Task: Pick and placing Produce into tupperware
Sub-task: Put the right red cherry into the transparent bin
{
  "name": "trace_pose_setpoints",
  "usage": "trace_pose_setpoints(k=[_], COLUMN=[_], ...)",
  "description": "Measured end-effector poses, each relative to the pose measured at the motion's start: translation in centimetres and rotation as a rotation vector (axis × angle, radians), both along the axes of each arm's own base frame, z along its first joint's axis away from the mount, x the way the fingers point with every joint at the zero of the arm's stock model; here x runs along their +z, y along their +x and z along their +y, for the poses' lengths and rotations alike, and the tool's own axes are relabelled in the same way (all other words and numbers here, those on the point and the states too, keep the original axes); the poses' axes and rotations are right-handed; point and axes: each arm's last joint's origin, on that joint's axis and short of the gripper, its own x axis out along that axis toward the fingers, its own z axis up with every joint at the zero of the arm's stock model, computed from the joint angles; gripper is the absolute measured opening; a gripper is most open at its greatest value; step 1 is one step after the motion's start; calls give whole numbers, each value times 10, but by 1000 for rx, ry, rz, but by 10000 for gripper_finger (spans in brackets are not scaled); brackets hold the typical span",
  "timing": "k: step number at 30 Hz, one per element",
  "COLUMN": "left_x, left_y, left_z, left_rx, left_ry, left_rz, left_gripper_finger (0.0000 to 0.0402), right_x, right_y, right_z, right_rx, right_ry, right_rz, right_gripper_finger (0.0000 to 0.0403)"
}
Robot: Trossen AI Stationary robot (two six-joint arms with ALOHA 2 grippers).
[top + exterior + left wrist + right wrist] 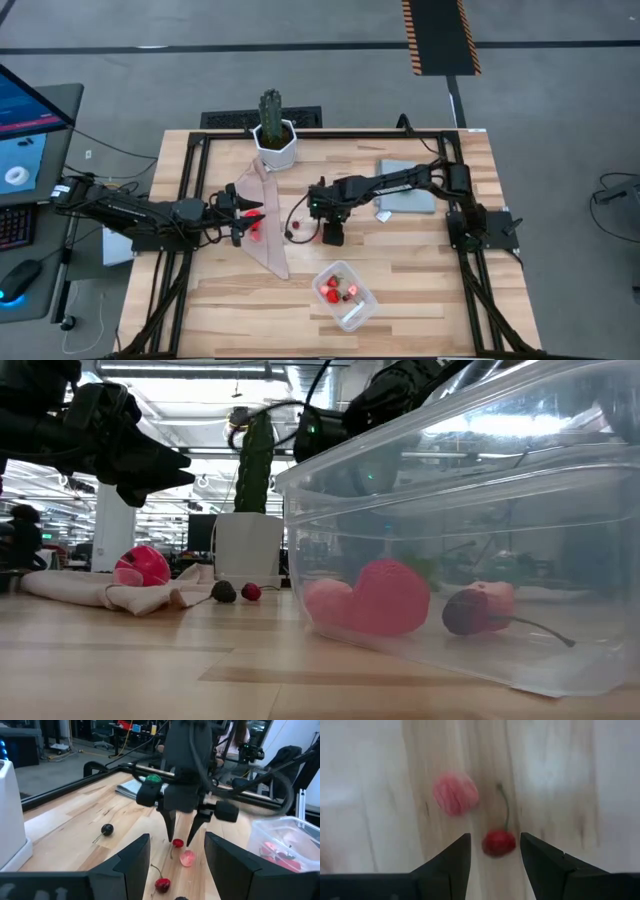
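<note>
Clear tupperware (345,295) sits uncovered on the table's near side, tilted diagonally, holding red strawberry pieces (382,598) and a dark stemmed cherry (468,612). Mid-table lie a red stemmed cherry (498,842), a pale pink piece (455,793) just beside it, another red cherry (162,883) and a dark berry (107,829).

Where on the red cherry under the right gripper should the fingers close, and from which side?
Grip the cherry across its round red body, coming straight down from above. The right gripper already hangs over it, fingers open on either side. Its thin stem points away along the table, out of the fingers' closing line, and the pink piece lies clear.
</note>
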Motion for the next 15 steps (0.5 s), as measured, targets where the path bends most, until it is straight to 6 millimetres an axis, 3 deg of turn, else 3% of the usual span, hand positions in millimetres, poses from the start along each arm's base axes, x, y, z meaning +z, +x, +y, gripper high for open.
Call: trace_pose_setpoints(k=[7,15], left_x=[0,0], left_y=[0,0], left_z=[0,0], left_rx=[0,0], left_ry=[0,0], left_rz=[0,0], left_gripper_finger=[178,178], right_x=[-3,-2], right_y=[1,2], right_z=[0,0], right_rx=[1,-1], right_ry=[1,0], right_rz=[-1,-10], right_gripper_finger=[177,112])
